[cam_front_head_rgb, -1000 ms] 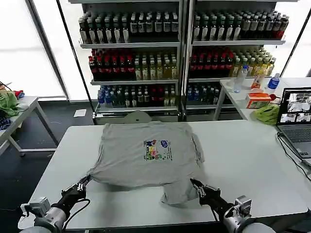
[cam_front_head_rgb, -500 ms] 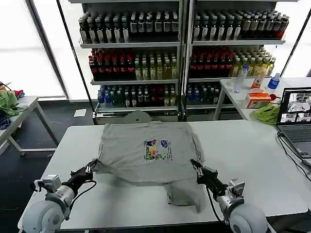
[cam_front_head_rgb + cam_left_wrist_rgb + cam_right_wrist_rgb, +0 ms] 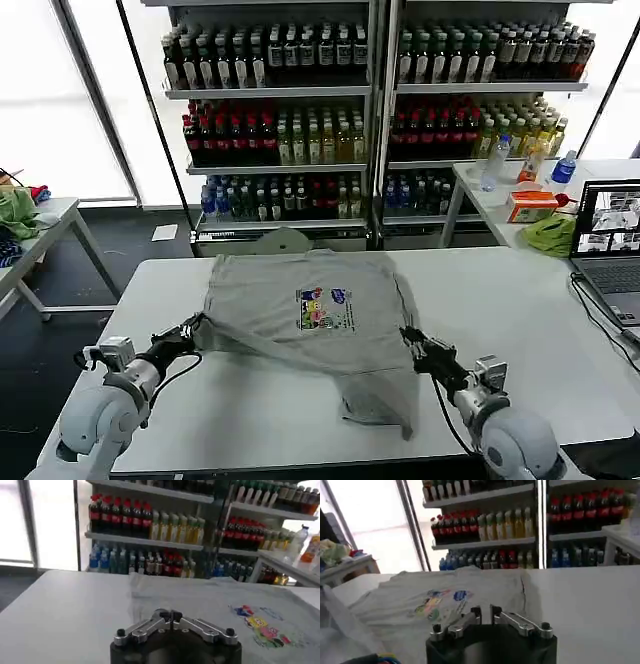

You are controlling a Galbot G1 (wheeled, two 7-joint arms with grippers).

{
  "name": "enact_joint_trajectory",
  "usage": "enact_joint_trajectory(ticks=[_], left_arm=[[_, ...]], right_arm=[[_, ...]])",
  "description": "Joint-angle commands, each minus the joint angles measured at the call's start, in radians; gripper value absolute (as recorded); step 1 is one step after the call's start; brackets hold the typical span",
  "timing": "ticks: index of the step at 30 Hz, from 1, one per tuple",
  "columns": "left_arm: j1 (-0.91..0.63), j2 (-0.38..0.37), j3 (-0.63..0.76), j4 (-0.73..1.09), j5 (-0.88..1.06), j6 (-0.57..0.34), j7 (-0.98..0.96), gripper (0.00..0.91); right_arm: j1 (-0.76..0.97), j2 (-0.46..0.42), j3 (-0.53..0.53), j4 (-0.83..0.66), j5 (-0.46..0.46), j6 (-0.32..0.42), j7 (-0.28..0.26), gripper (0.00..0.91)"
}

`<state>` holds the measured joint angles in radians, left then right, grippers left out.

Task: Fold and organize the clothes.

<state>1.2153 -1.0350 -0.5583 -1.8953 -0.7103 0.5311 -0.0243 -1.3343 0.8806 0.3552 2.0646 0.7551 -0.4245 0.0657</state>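
Now, in the head view, you see the grey shirt (image 3: 310, 315) lying in the middle of the white table (image 3: 520, 300), chest print up. Your left gripper (image 3: 190, 328) is at the shirt's left edge, and the fingers look closed on the cloth there. Your right gripper (image 3: 412, 343) is at the shirt's right edge, open and holding nothing. The lower hem is bunched and folded over near the front of the table, so its real outline is hard to make out. Bare table lies to the left and right of the shirt, and a laptop (image 3: 612, 245) sits at the right edge, partly cut off.

In the left wrist view, the left gripper (image 3: 170, 615) shows its two fingers pressed together; the cloth between them is hidden from you. The shirt (image 3: 250, 610) spreads out beyond it.

In the right wrist view, the right gripper (image 3: 485, 614) has its jaws wide open. They pinch nothing. The shirt (image 3: 445, 600) lies ahead on the table.
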Motion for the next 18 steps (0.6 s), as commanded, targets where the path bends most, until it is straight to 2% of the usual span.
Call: enact_joint_trajectory(ticks=[1, 2, 6, 12, 14, 16, 17, 18], left_arm=[[0.002, 0.006, 0.008, -0.014, 0.000, 0.001, 0.001, 0.010], [0.006, 0.005, 0.006, -0.022, 0.000, 0.001, 0.000, 0.010], [0.030, 0.004, -0.001, -0.048, 0.000, 0.003, 0.001, 0.010], [0.043, 0.005, -0.012, -0.057, 0.000, 0.004, 0.001, 0.000], [0.045, 0.004, -0.012, -0.057, 0.000, 0.004, 0.002, 0.000], [0.048, 0.003, -0.012, -0.059, 0.000, 0.004, 0.002, 0.000], [0.048, 0.001, -0.012, -0.060, 0.000, 0.004, 0.003, 0.010], [0.047, 0.000, -0.014, -0.060, 0.000, 0.004, 0.003, 0.000]], right_arm=[[-0.219, -0.092, 0.096, 0.126, 0.039, -0.084, -0.013, 0.907], [-0.236, -0.082, 0.108, 0.139, 0.041, -0.109, -0.007, 0.907], [-0.299, -0.066, 0.130, 0.157, 0.055, -0.131, 0.028, 0.907], [-0.326, -0.066, 0.129, 0.145, 0.099, -0.128, 0.054, 0.907], [-0.313, -0.065, 0.114, 0.136, 0.119, -0.137, 0.063, 0.877], [-0.304, -0.065, 0.099, 0.124, 0.131, -0.137, 0.063, 0.645], [-0.300, -0.065, 0.090, 0.121, 0.135, -0.136, 0.063, 0.191], [-0.285, -0.056, 0.068, 0.110, 0.138, -0.135, 0.065, 0.000]])
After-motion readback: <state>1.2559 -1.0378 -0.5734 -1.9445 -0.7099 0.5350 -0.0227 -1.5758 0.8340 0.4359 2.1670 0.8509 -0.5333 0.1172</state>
